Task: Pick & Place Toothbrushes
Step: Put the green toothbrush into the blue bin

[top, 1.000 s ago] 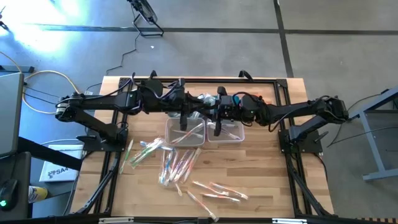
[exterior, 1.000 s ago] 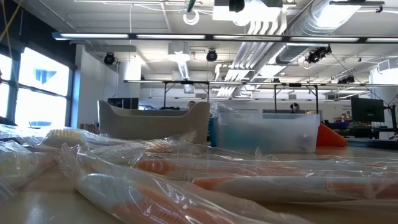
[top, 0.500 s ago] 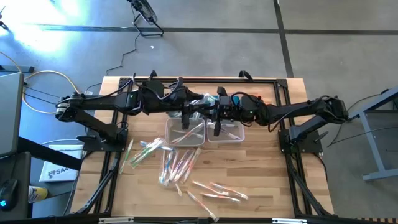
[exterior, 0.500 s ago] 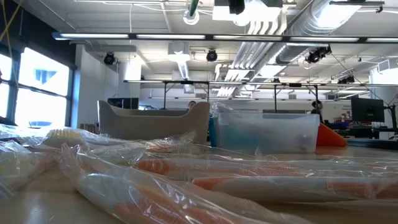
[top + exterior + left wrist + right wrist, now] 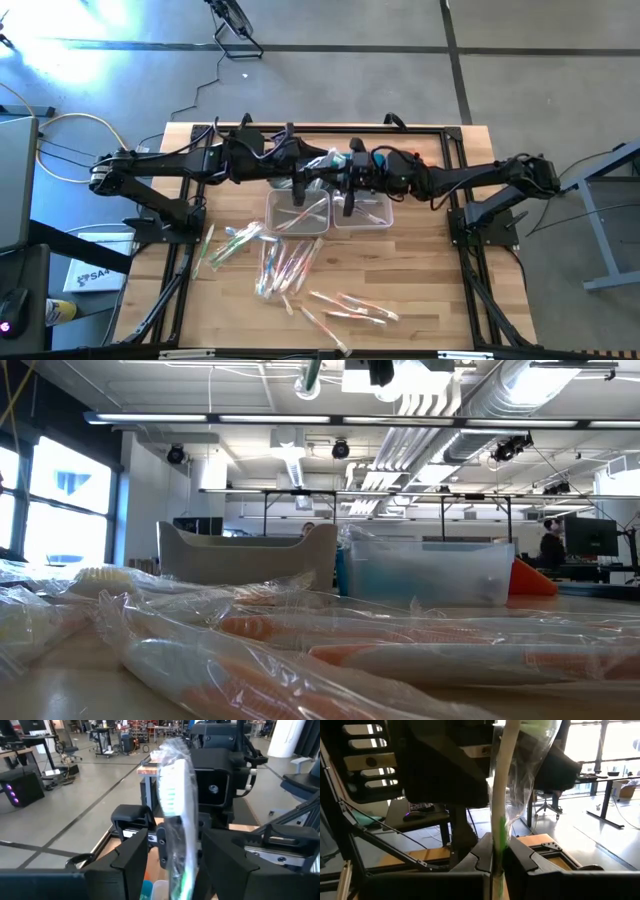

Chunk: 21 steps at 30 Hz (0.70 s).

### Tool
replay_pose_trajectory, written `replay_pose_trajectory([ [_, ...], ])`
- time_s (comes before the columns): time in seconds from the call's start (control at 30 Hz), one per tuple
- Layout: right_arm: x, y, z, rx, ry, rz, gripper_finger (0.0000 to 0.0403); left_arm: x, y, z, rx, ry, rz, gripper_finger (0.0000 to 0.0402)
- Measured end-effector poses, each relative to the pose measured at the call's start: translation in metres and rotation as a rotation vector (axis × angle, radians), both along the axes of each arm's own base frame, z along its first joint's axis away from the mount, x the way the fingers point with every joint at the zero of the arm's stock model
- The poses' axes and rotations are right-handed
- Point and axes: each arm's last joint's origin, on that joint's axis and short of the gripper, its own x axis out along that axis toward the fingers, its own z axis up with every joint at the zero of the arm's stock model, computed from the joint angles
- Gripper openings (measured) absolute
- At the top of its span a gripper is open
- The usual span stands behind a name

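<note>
Setting: wooden table [image 5: 420, 290] in a large open workshop; both arms reach in from 9 and 3 o'clock and meet over two small bins at the table's centre.
Left gripper [image 5: 172, 852]: fingers spread apart, above the left bin [image 5: 297, 212]; a green-handled toothbrush [image 5: 176, 815] in clear wrap stands between them, apparently touching neither.
Right gripper [image 5: 496, 855]: fingers pressed together, pinching that same toothbrush by its green handle, upright, bristles up.
Judgement of step: a hand-over between arms, the left letting go and the right holding on.
Right bin [image 5: 362, 210]: just beside the left bin, toward 3 o'clock, under the right gripper.
Done: a few brushes already lie in each bin.
Left: many loose toothbrushes [image 5: 285, 262] lie scattered from centre toward 6 o'clock, so most of the job seems to remain.
High view only: the overall count and spread of brushes.
Wrist views only: who grips the brush; from above the grippers blur into one dark mass.
Low view: wrapped brushes close up, bin walls behind; no gripper visible.
</note>
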Motion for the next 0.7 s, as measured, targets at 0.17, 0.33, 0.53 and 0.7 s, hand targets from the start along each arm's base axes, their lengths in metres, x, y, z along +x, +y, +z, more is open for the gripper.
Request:
replay_pose_trajectory([
  [0.17, 0.000, -0.002, -0.002, 0.002, 0.018, -0.013, 0.0012, 0.000, 0.000, -0.003, -0.001, 0.035, -0.003, 0.0181],
  [0.33, 0.000, -0.007, -0.007, 0.007, 0.070, -0.034, 0.0012, -0.014, 0.001, -0.002, 0.024, 0.100, 0.047, 0.0181],
  [0.53, -0.001, -0.018, -0.012, 0.011, 0.123, -0.071, 0.0012, -0.037, 0.002, -0.002, 0.045, 0.135, 0.117, 0.0182],
  [0.7, -0.005, -0.030, -0.021, 0.017, 0.229, -0.144, 0.0012, -0.055, 0.002, -0.012, 0.046, 0.135, 0.116, 0.0182],
])
